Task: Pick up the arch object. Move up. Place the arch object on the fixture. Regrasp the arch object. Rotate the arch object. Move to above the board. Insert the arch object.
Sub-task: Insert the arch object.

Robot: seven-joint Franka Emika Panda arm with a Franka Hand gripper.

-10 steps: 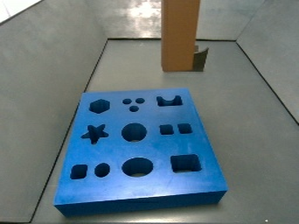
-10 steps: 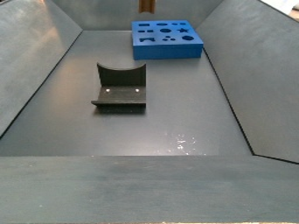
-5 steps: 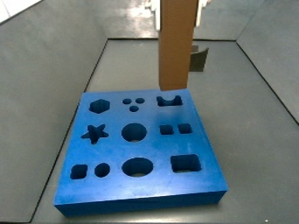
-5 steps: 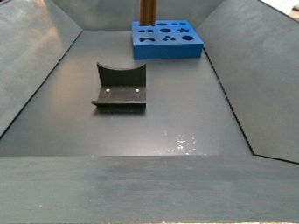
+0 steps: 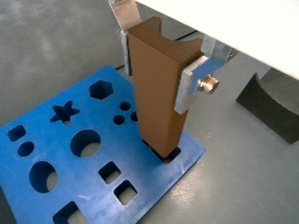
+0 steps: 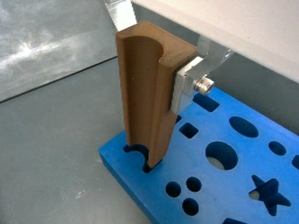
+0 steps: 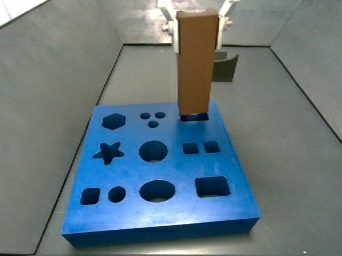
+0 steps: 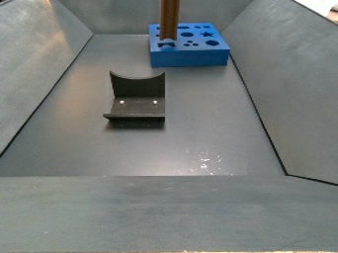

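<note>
The arch object (image 7: pixel 198 65), a long brown bar with a groove down one face, stands upright over the blue board (image 7: pixel 160 170). Its lower end hangs at the arch notch near the board's far edge and looks just above it in both wrist views. My gripper (image 5: pixel 158 63) is shut on the bar's upper part, with a silver finger (image 5: pixel 191 83) flat against its side. The same grip shows from the grooved side, gripper (image 6: pixel 152 54) on arch object (image 6: pixel 146 96). In a side view the bar (image 8: pixel 169 22) rises out of frame and the gripper is cut off there.
The fixture (image 8: pixel 136 99), a dark scooped block, stands on the grey floor away from the board (image 8: pixel 192 46), and shows behind the bar as fixture (image 7: pixel 227 66). Sloped grey walls enclose the floor. The board has star, hexagon, circle and square holes.
The gripper has carried the upright arch object down toward the board. Its lower end, which hung higher above the board, now hangs just above the arch notch.
</note>
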